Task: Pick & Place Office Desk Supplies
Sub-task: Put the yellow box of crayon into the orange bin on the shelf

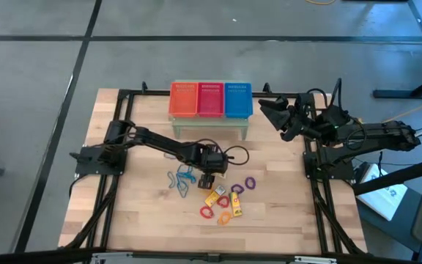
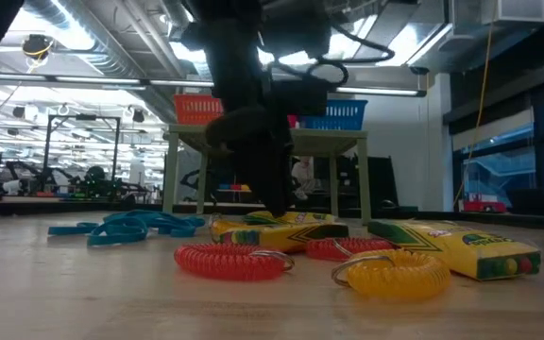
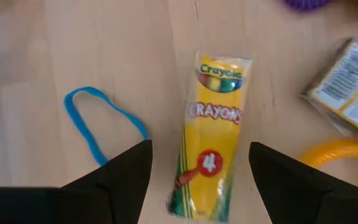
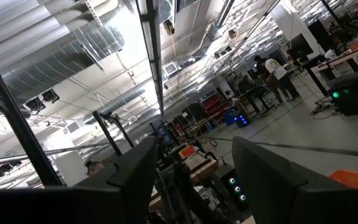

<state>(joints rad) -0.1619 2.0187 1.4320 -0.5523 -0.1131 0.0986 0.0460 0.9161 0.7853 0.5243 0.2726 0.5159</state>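
My left gripper [image 3: 197,171] hangs spread wide over a yellow crayon pack [image 3: 209,134] marked with a 4, lying flat on the table [image 1: 138,220] just beside a thin blue loop [image 3: 98,124], while my right gripper [image 1: 272,111], also parted, waits beside the baskets [image 1: 210,99].

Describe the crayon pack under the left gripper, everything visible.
The crayon pack is a slim yellow box with a green band, printed "Crayons" and a white "4" on a red disc. It looks like glossy card. It lies flat on the wooden table, closed, between the open fingers of the left gripper, which do not touch it. A blue loop lies alongside, apart.
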